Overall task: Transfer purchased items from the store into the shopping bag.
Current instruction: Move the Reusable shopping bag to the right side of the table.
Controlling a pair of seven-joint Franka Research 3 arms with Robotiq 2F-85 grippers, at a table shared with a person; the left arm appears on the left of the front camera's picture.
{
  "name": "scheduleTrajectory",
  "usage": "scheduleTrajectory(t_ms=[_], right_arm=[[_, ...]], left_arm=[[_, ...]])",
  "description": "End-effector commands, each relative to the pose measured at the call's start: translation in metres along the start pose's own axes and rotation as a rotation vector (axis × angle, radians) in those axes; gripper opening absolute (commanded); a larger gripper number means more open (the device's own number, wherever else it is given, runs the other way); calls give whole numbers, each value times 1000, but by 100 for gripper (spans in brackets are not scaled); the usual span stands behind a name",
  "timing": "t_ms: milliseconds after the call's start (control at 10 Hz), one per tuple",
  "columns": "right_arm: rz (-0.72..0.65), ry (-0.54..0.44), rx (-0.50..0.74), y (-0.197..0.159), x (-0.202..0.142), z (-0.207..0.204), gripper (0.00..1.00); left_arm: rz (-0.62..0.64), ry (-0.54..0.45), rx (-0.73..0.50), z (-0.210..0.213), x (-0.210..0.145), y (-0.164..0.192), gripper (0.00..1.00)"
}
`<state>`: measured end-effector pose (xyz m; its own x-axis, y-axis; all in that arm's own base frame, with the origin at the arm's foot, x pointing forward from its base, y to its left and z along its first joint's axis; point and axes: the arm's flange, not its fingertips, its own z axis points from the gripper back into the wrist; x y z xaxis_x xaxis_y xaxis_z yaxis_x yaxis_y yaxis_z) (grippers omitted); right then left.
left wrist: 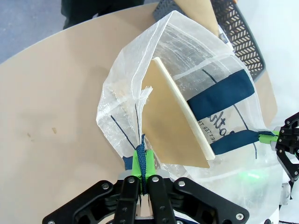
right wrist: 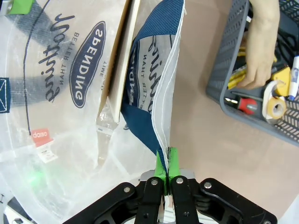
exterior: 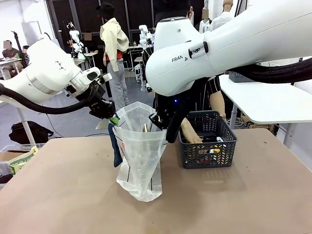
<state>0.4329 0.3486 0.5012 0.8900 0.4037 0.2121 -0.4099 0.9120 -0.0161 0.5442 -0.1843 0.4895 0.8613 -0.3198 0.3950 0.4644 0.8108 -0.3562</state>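
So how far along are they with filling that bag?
Early, it seems. Done: one flat tan board stands inside the shopping bag. In hand: the left gripper and right gripper each pinch the bag's rim, holding it open, while the person's hand reaches into the basket. Left: several small items lie in the basket, to be moved over.

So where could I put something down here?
Bare table left of the shopping bag and in front of the basket. Crowded: between bag and basket, with the right gripper pinching the bag's rim and a person's hand in the basket.
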Motion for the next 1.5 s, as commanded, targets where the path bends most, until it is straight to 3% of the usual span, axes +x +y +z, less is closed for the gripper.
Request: scheduleTrajectory(t_ms=[0,1400], right_arm=[[-7,3,-3,-2,-4,0,0],[-7,3,-3,-2,-4,0,0]], left_arm=[[1,-2,3,1,0,2,0],[1,-2,3,1,0,2,0]])
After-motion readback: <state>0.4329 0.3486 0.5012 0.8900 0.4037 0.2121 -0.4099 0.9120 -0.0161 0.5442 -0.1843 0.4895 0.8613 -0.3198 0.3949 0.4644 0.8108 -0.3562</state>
